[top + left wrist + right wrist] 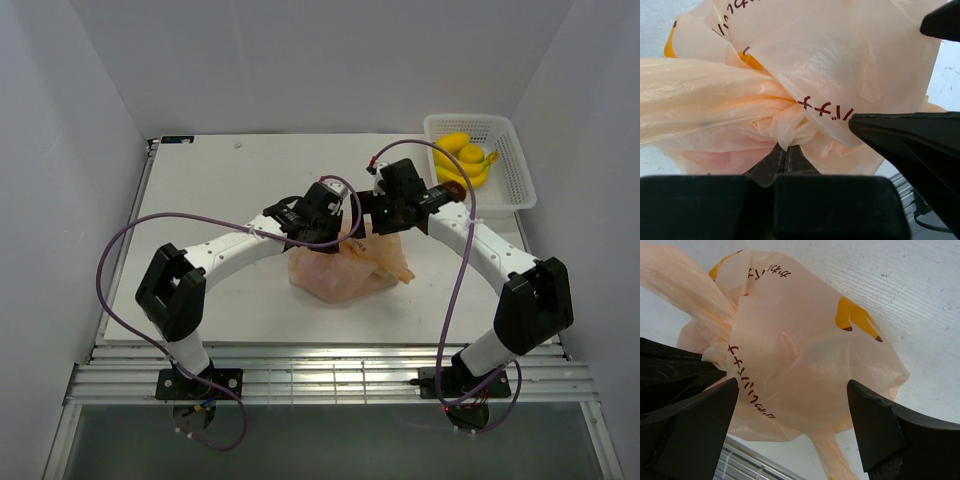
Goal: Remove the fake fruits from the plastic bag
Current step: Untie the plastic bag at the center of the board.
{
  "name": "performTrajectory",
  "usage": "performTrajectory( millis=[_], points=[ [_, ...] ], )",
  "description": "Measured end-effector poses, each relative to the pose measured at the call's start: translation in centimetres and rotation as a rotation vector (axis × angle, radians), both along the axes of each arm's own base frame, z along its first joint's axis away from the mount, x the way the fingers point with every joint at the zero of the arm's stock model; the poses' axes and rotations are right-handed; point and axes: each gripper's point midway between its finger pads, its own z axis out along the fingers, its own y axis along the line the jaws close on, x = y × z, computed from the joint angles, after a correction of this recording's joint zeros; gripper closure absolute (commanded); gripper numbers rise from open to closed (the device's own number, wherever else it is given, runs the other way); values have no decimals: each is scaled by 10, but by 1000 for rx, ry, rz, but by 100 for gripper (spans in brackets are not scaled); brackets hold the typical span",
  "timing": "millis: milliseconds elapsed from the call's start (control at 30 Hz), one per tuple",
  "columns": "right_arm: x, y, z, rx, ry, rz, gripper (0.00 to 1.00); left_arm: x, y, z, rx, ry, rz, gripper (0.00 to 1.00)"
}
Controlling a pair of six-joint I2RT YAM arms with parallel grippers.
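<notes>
White table (220, 180), flat and matte. Plastic bag (340, 272) lies on it right under both end effectors. Its bunched neck is at the fingertips of the left gripper (785, 154), and its bulging body sits between the spread fingers of the right gripper (792, 385). White lattice basket (521, 165) sits on the table's far right corner, beyond and right of the right gripper, well apart from the bag.

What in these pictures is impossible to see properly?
Fake fruits in the bag: all views, veiled by the plastic bag's film; number and colour unclear.
Bag's opening: top view, covered by the left pincer and right pincer.
Dark red object in the white basket: top view, partly behind the right arm.
</notes>
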Motion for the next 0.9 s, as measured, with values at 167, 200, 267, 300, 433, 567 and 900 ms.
performTrajectory(
  millis=[167, 200, 267, 300, 433, 567, 900],
  points=[
    [-4, -3, 4, 2, -17, 6, 6, 7, 6, 0, 26, -26, 43, 100],
    [-8, -5, 5, 2, -21, 16, 6, 7, 7, 0, 27, -29, 48, 100],
    [-15, -7, 7, 7, -33, 49, 5, 8, 8, 2, 27, -35, 56, 100],
    [-20, -7, 7, 14, -39, 69, 5, 8, 8, 4, 24, -38, 57, 100],
    [-35, -7, 6, 33, -44, 141, 5, 7, 7, 12, 4, -51, 52, 100],
    [-33, -1, 8, 56, -61, 171, 5, 4, 3, 22, -31, -60, 37, 100],
    [-19, 6, -5, 57, -59, 151, 40, -9, -1, 22, -74, -34, -9, 100]
  ],
)
